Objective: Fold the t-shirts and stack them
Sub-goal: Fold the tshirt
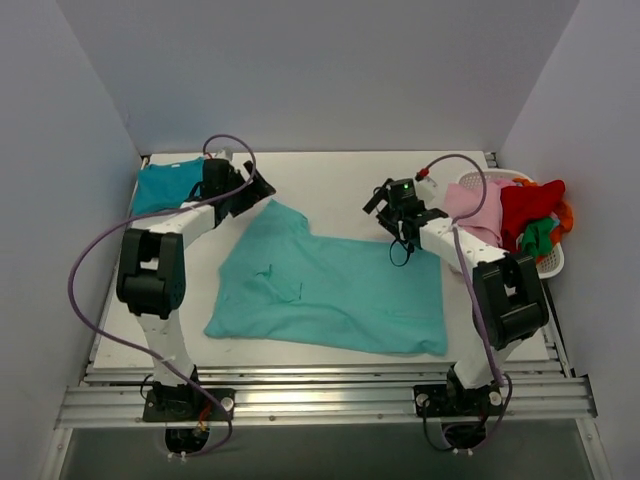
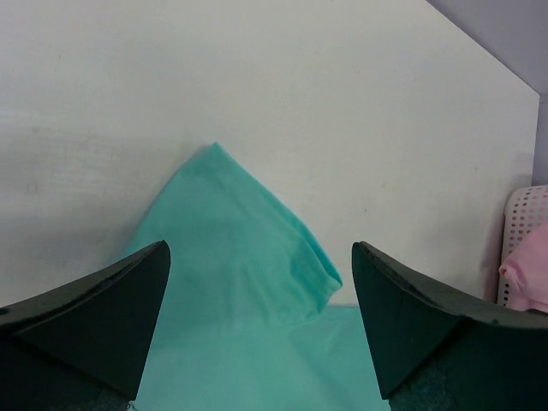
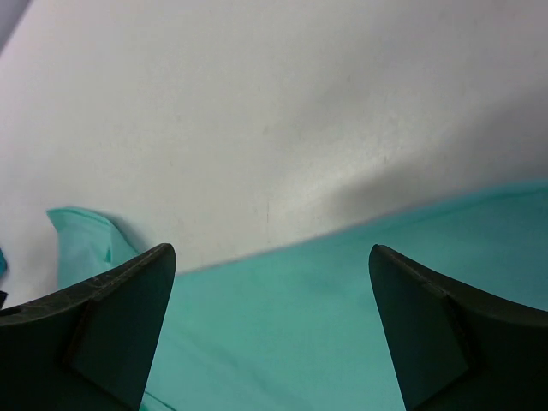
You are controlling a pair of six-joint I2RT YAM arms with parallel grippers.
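A light turquoise t-shirt (image 1: 330, 290) lies spread flat in the middle of the table, one sleeve pointing to the far left. A darker teal-blue t-shirt (image 1: 165, 185) lies folded at the far left corner. My left gripper (image 1: 262, 187) is open and empty, just above the sleeve tip (image 2: 248, 231). My right gripper (image 1: 378, 204) is open and empty, over the shirt's far right edge (image 3: 342, 334). Neither gripper touches cloth.
A white basket (image 1: 548, 255) at the far right holds pink (image 1: 470, 205), red (image 1: 530, 205), green and orange garments; its rim (image 2: 524, 248) shows in the left wrist view. Bare table (image 1: 330, 185) lies behind the shirt. Grey walls close in three sides.
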